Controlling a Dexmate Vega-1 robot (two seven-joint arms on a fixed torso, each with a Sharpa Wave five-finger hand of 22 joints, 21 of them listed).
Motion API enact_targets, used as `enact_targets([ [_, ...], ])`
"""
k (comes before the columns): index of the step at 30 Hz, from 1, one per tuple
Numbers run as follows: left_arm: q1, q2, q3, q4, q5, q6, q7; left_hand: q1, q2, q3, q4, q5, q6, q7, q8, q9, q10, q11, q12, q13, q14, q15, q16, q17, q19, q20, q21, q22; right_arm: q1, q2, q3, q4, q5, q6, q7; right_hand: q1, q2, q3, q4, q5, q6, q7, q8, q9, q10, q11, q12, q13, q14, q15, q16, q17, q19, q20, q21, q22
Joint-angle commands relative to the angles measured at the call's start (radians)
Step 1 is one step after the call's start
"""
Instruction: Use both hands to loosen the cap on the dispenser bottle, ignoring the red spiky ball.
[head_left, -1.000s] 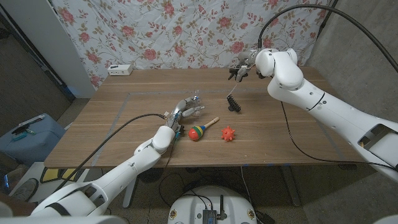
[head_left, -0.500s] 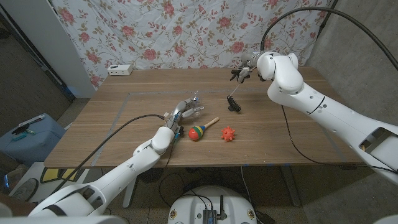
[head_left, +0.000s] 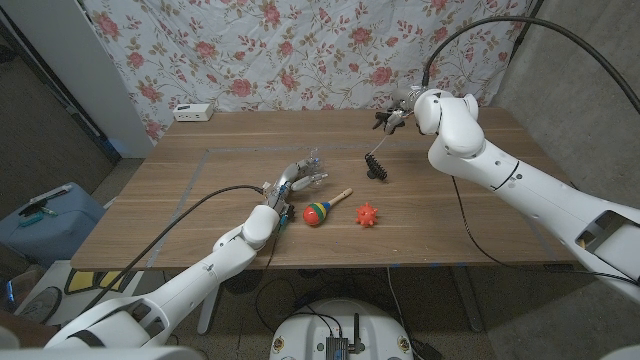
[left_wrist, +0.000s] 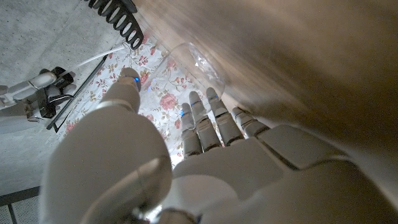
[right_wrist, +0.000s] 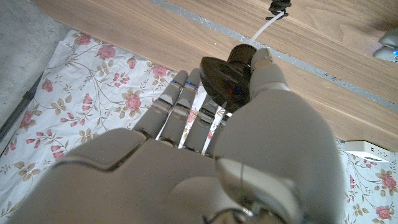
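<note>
My left hand (head_left: 293, 183) holds a clear dispenser bottle (head_left: 311, 163) just above the table's middle; in the left wrist view the bottle (left_wrist: 198, 60) sits between the thumb and the fingers (left_wrist: 208, 118). My right hand (head_left: 396, 118) is raised over the far right part of the table. It pinches the black pump cap (right_wrist: 225, 79), apart from the bottle. A thin white tube (right_wrist: 265, 27) runs from the cap down to a black ribbed piece (head_left: 375, 166) near the table. The red spiky ball (head_left: 367, 214) lies untouched toward the front.
A striped maraca toy (head_left: 321, 211) lies beside the left hand, left of the ball. A white power strip (head_left: 193, 112) sits at the back left edge of the wooden table (head_left: 480, 215). A floral cloth hangs behind.
The right arm has shifted slightly right with the cap. The left hand has sunk a little with the bottle. Ball and maraca have not moved.
</note>
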Motion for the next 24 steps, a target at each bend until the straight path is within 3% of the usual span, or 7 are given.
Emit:
enact_targets([
  [1,0.003,-0.003,-0.003,0.008,-0.011,0.002,0.001,-0.047,0.058,0.017,0.004,-0.005,0.039,-0.060,0.000,0.003,-0.007,0.008,0.000,0.000,-0.009,-0.102,-0.001,0.001,0.002,0.009,0.007,0.004,-0.013,0.003,-0.009,0.013,0.027,-0.046,-0.053,-0.003,0.012,0.002,0.004,0.004,0.010,0.000,0.005,0.002,0.052,-0.051,0.002,0.003,0.007,-0.148,-0.001,0.003,0.003,0.006,0.001,0.001],
  [5,-0.001,-0.005,-0.003,0.016,-0.016,-0.006,-0.005,-0.047,0.060,0.018,-0.001,-0.005,0.042,-0.086,-0.002,0.003,-0.013,0.012,-0.001,0.000,-0.018,-0.091,-0.002,0.001,0.003,0.011,0.008,0.004,-0.014,0.004,-0.012,0.020,0.041,-0.060,-0.072,-0.005,0.011,0.002,0.005,0.004,0.010,-0.001,0.004,0.002,0.052,-0.051,0.001,0.003,0.007,-0.147,-0.001,0.003,0.004,0.007,0.001,0.001],
  [10,-0.002,-0.004,-0.004,0.015,-0.021,-0.001,-0.008,-0.053,0.049,0.010,-0.008,-0.009,0.014,-0.094,-0.014,0.003,-0.039,0.031,-0.006,0.000,-0.039,-0.080,-0.004,0.002,0.001,0.016,0.008,0.004,-0.015,0.003,-0.018,0.029,0.060,-0.074,-0.102,-0.006,0.010,0.002,0.005,0.004,0.011,-0.001,0.004,0.002,0.053,-0.051,0.001,0.004,0.007,-0.147,-0.002,0.002,0.004,0.009,0.001,0.001],
  [15,-0.003,-0.001,-0.005,0.011,-0.025,0.003,-0.014,-0.070,0.027,-0.009,-0.011,-0.011,-0.018,-0.067,-0.019,0.003,-0.065,0.038,-0.007,0.000,-0.059,-0.072,-0.001,0.003,-0.002,0.020,0.008,0.004,-0.016,0.000,-0.023,0.035,0.083,-0.085,-0.133,-0.007,0.009,0.003,0.004,0.004,0.010,-0.001,0.003,0.002,0.052,-0.051,0.000,0.005,0.008,-0.147,-0.003,0.002,0.005,0.009,0.001,0.001],
  [24,-0.005,0.001,-0.006,0.010,-0.039,0.008,-0.034,-0.078,0.008,-0.024,-0.017,-0.007,-0.048,-0.053,-0.021,0.003,-0.085,0.040,-0.007,0.000,-0.080,-0.069,-0.001,0.004,-0.005,0.027,0.008,0.004,-0.009,-0.010,-0.038,0.035,0.121,-0.104,-0.169,-0.008,0.009,0.002,0.004,0.004,0.011,-0.001,0.002,0.002,0.053,-0.051,0.000,0.005,0.012,-0.148,0.000,0.004,0.006,0.010,0.001,0.001],
])
